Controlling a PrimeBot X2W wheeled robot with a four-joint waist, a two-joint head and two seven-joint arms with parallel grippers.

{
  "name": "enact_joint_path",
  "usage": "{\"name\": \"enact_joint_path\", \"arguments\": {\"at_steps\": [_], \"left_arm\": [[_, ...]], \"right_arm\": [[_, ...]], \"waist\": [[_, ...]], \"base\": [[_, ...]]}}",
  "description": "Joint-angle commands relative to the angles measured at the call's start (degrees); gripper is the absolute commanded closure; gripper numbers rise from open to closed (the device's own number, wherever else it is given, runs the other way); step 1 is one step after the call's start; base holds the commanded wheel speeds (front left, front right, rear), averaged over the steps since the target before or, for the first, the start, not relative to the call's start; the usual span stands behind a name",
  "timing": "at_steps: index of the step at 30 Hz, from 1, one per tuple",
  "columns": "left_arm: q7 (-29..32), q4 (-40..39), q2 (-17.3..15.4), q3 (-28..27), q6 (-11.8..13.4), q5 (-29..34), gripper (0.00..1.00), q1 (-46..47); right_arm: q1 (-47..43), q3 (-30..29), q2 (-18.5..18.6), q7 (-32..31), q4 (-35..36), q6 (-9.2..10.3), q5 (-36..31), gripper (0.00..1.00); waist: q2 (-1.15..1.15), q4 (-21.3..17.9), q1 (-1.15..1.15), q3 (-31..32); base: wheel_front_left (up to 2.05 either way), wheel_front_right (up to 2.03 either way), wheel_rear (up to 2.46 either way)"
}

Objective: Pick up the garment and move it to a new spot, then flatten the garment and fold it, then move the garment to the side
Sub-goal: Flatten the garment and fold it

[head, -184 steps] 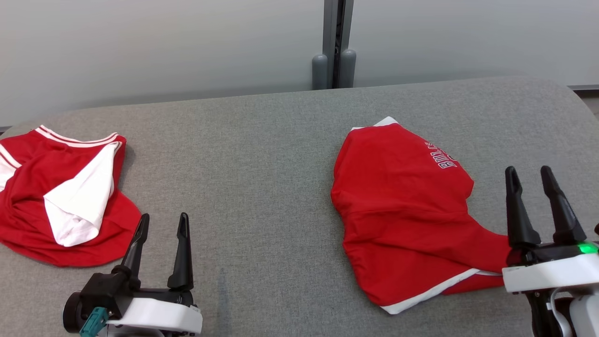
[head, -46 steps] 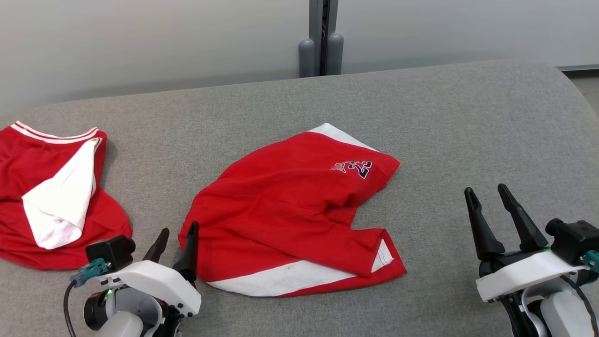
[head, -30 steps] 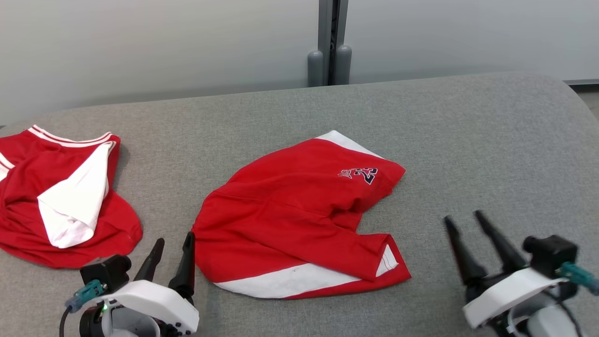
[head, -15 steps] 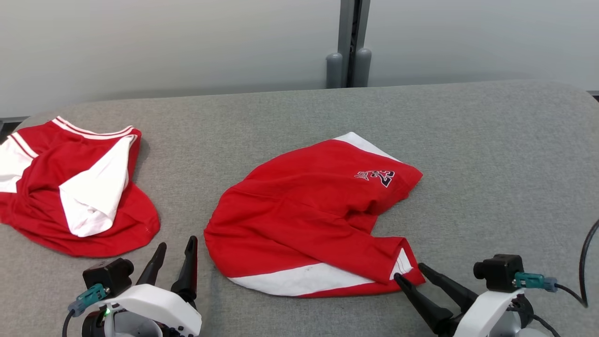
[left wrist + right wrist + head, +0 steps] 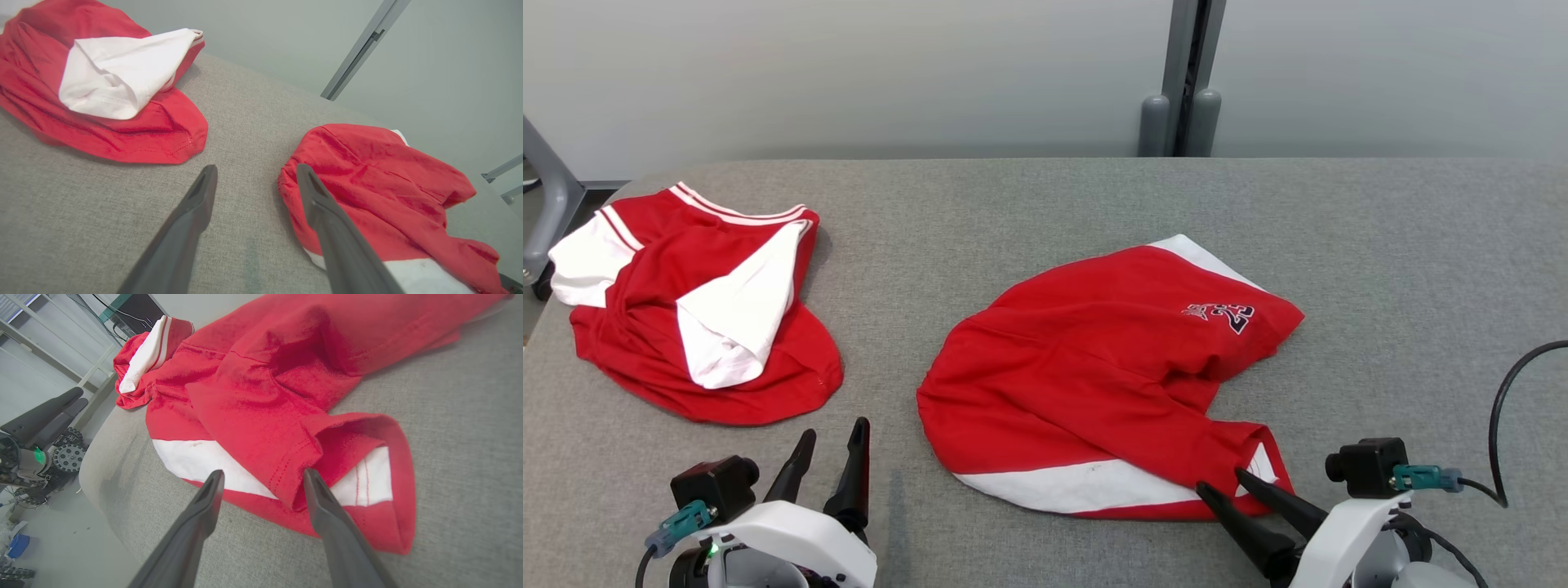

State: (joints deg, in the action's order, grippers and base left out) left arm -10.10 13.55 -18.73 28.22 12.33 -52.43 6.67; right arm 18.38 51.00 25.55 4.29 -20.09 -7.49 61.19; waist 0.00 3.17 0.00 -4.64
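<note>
The right gripper (image 5: 1220, 480) has its two fingers spread apart and clamps nothing. The tips sit at the near corner of the garment (image 5: 1094, 384), low over the grey table (image 5: 1013, 204). In the right wrist view the open leg hem (image 5: 402, 486) curls just ahead and to the right of the right-hand finger, whose tip overlaps a folded red edge. The other finger's tip is at the near edge of the white band (image 5: 192, 457) (whether either tip actually touches the cloth, I cannot tell). From this gripper the rest of the red garment stretches forward and to the left, rumpled, with a dark number print (image 5: 1218, 313) at its far end, ahead of the fingers.

The left gripper (image 5: 833, 428) also stands with its fingers parted and empty, above the table, and grey fabric shows between them. The garment's rounded edge lies just beside its right finger, on the outer side. A second garment (image 5: 629, 343), red with a white panel turned up, lies ahead and to the left of this gripper, apart from the first one.
</note>
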Motion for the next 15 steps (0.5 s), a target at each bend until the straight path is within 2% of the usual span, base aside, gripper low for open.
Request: {"name": "enact_joint_path", "arguments": {"at_steps": [1, 2, 3, 4, 15], "left_arm": [[-0.26, 0.03, 0.01, -0.07, -0.12, -0.02, 0.0, -0.13], [-0.28, 0.04, 0.0, -0.06, -0.07, -0.05, 0.0, -0.19], [-0.32, 0.08, -0.02, -0.06, -0.07, -0.08, 0.0, -0.24], [-0.3, 0.11, -0.04, -0.05, -0.07, -0.11, 0.0, -0.24], [-0.35, 0.63, 0.07, 0.18, -0.34, -0.41, 0.0, 0.3]], "right_arm": [[0.93, 0.52, 0.15, 1.24, -0.32, -0.01, 0.48, 0.23], [1.12, 0.76, 0.27, 1.85, -0.33, -0.01, 0.7, 0.56], [1.34, 0.97, 0.42, 2.55, -0.29, -0.01, 0.8, 0.75], [1.59, 1.23, 0.56, 3.14, -0.28, -0.01, 0.97, 1.0], [5.75, 2.5, 2.19, 6.65, -0.7, -0.01, 4.5, 1.0]], "waist": [[0.0, 0.44, 0.0, 0.02], [0.0, 0.61, 0.0, 0.02], [0.0, 0.76, 0.0, 0.03], [0.0, 0.89, 0.0, 0.02], [0.0, 1.07, 0.0, -0.24]], "base": [[0.0, 0.0, 0.0], [0.0, 0.0, 0.0], [0.0, 0.0, 0.0], [0.0, 0.0, 0.0], [0.0, 0.0, 0.0]]}}
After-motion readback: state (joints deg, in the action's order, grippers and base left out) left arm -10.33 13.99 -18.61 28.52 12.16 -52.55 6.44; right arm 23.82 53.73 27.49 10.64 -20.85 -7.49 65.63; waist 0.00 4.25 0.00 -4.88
